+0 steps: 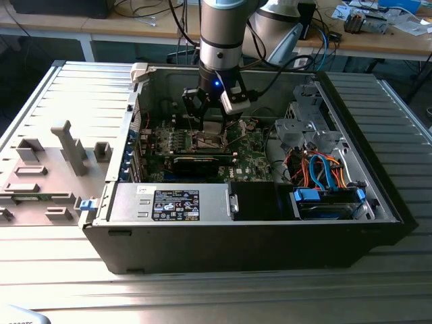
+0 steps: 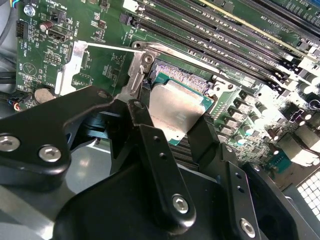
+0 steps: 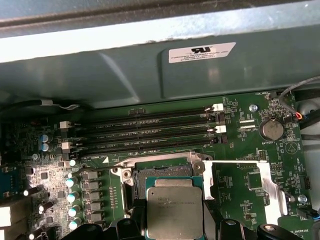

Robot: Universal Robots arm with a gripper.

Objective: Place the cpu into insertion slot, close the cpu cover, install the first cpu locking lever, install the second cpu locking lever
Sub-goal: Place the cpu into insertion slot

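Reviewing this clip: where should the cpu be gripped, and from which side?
By two opposite edges, coming down from above its flat face: the cpu is a thin square plate with nothing raised to pinch. The gripper holds it that way at the insertion slot.

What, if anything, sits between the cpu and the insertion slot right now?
Nothing visible does. The gripper holds the cpu over the insertion slot, whose dark recess lies bare beneath it. The cpu cover is swung open, off to one side of the slot.

Ribbed grey metal table; cluttered wooden bench behind
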